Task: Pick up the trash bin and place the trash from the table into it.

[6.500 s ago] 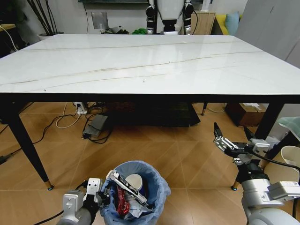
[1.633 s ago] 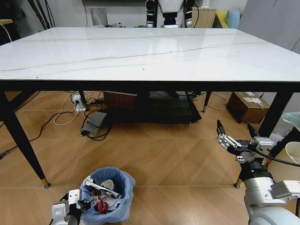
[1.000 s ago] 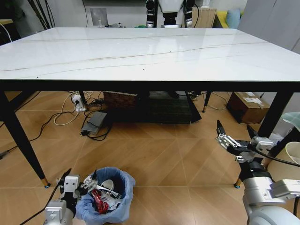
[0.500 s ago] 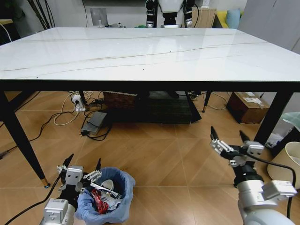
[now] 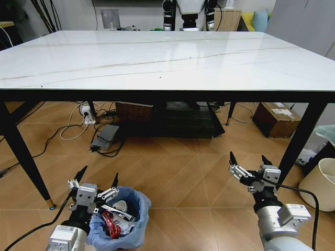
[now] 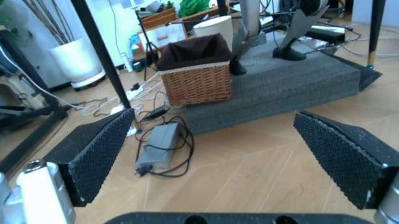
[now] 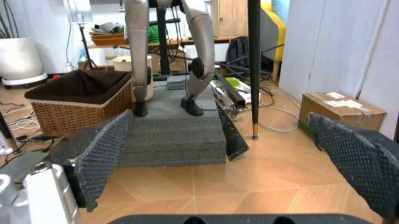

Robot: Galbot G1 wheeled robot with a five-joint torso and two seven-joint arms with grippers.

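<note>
The trash bin (image 5: pixel 128 224), lined with a crinkly light-blue bag, stands on the wooden floor in front of the table (image 5: pixel 167 57). Trash lies inside it: a crushed red can (image 5: pixel 108 223), a white cup (image 5: pixel 120 206) and a black-white stick wrapper (image 5: pixel 115 211). My left gripper (image 5: pixel 98 178) hovers open just above the bin's left rim, touching nothing. In the left wrist view the left gripper (image 6: pixel 218 154) spreads wide over the floor. My right gripper (image 5: pixel 247 159) is open and empty above the floor at the right; the right wrist view also shows the right gripper (image 7: pixel 231 158) open.
Under the table lie cables, a power adapter (image 5: pixel 106 137), a wicker basket (image 6: pixel 193 70) and a grey foam platform (image 7: pixel 174 135). A cardboard box (image 5: pixel 275 117) and a white pot (image 5: pixel 327 183) stand at the right. Black table legs (image 5: pixel 23 154) flank the floor.
The bin came down onto the floor. My left gripper let go of its rim, opened and rose above it. The right gripper drifted left and lower, still open.
</note>
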